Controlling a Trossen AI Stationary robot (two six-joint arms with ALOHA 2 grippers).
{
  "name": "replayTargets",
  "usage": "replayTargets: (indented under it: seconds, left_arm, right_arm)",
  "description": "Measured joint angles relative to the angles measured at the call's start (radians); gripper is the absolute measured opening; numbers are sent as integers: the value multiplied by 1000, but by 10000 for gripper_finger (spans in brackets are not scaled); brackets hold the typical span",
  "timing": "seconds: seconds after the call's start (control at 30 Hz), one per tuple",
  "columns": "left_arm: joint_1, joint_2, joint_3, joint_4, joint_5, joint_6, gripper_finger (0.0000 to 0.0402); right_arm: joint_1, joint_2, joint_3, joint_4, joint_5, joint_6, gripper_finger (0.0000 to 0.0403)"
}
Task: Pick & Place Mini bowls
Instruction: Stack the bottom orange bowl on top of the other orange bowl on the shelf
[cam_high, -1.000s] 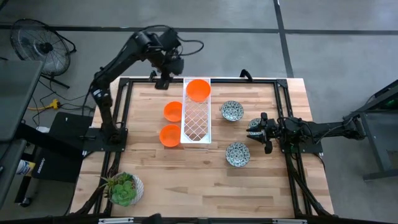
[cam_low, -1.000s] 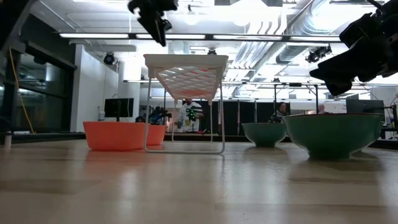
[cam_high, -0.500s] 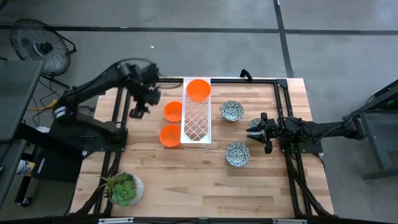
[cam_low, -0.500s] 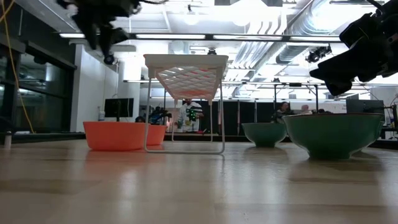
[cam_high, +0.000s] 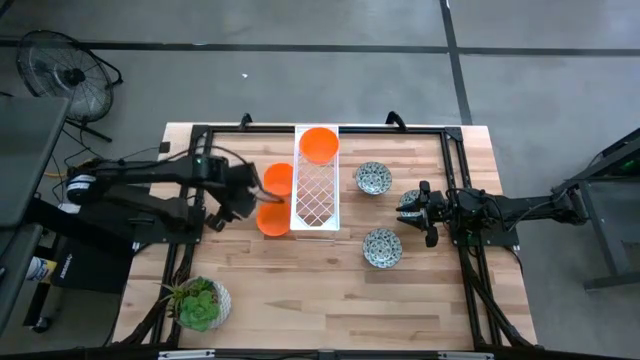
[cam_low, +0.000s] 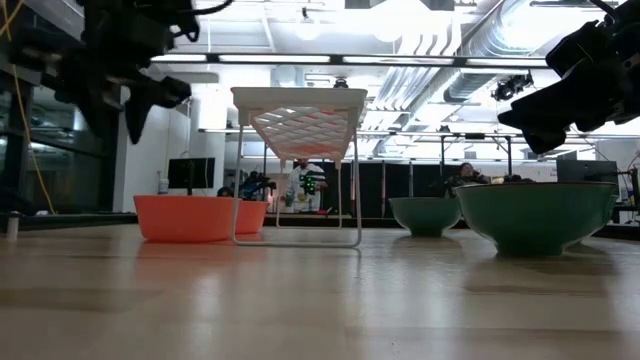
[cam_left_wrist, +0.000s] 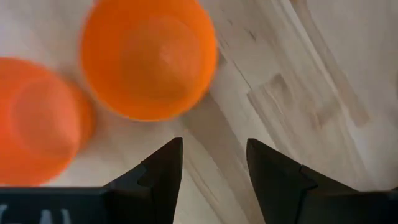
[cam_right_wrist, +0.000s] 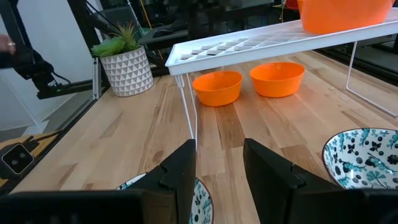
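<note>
- Mini bowls: 2 orange bowls (cam_high: 273, 198) sit left of centre, beside the white rack (cam_high: 316, 190); 1 orange on it.
- Left gripper (cam_left_wrist: 211, 168), open and empty, could nudge the nearer bowl (cam_left_wrist: 148, 57) into its neighbour.
- Right gripper (cam_right_wrist: 217, 163), open, idle at frame right.

Orange mini bowls: three. One (cam_high: 319, 143) sits on the white wire rack (cam_high: 315, 195); two (cam_high: 278, 179) (cam_high: 272, 217) stand on the tabletop (cam_high: 330, 280) beside the rack. Patterned mini bowls: two in clear view (cam_high: 373, 179) (cam_high: 382, 248), a third (cam_high: 410, 206) partly hidden at the right arm. Racks: one. Potted plants (cam_high: 200, 303): one. Arms: two. Floor fans (cam_high: 68, 75): one.
</note>
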Motion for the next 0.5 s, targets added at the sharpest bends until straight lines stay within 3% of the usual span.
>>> replayTargets:
  seconds: [0.23, 0.5]
  left_arm:
    - [-99, 90, -53, 168, -76, 76, 175]
    - [-156, 203, -57, 198, -113, 262, 175]
  right_arm:
    - [0, 0, 0, 0, 0, 0, 122]
    - [0, 0, 0, 0, 0, 0, 122]
